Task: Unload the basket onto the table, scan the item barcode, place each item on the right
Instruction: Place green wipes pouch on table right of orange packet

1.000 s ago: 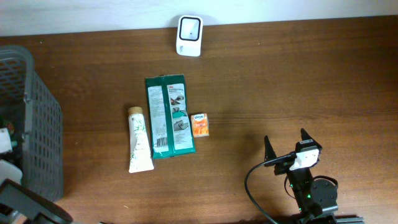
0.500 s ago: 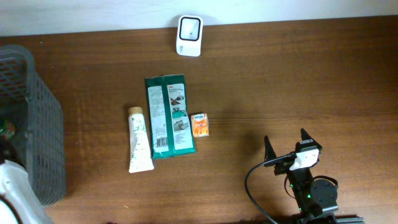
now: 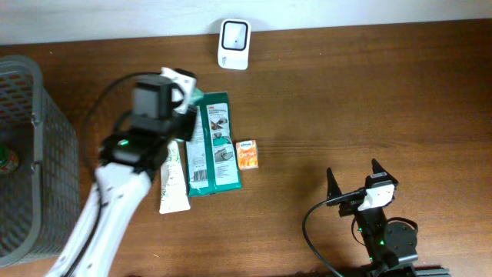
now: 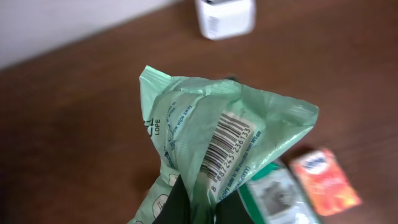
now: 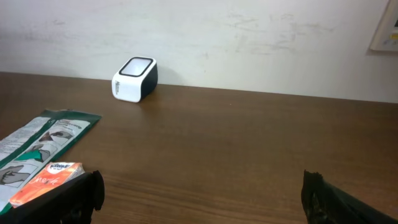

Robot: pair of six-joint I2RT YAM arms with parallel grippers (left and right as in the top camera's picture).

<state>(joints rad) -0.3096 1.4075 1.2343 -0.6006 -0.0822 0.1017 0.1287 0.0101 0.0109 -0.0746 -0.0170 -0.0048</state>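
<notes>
Two grippers are in view. The left gripper (image 4: pixel 198 204) is clamped shut on the lower edge of a pale green pouch (image 4: pixel 211 118), which is held above the table (image 3: pixel 369 92), on the near side of the scanner (image 3: pixel 234 44) and apart from it. The pouch rises crumpled out of the jaws, and its barcode (image 4: pixel 230 148) is turned towards the wrist camera. The right gripper (image 3: pixel 354 172) is spread wide with nothing between its fingers, well away from the scanner, towards the table's near right.
</notes>
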